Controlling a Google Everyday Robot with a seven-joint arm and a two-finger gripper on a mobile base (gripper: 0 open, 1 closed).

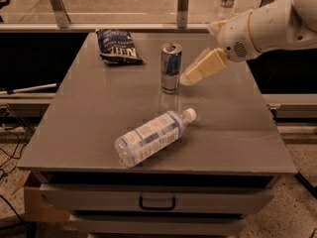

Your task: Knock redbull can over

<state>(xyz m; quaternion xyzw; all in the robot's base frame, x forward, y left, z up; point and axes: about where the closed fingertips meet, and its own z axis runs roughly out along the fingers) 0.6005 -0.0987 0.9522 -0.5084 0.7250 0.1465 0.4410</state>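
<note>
Fingers (191, 77) wide open, empty, just beside upright redbull can (171, 67), well inside table (237, 133) edges.

Silver-and-blue redbull can (171, 68) stands upright mid-table, hand (189, 77) just beside it.

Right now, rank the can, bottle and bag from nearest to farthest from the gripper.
The gripper hovers just right of the can.
1. can, standing right beside it.
2. bottle, lying nearer the camera, cap end closest to the gripper.
3. bag, at the far left.
</note>
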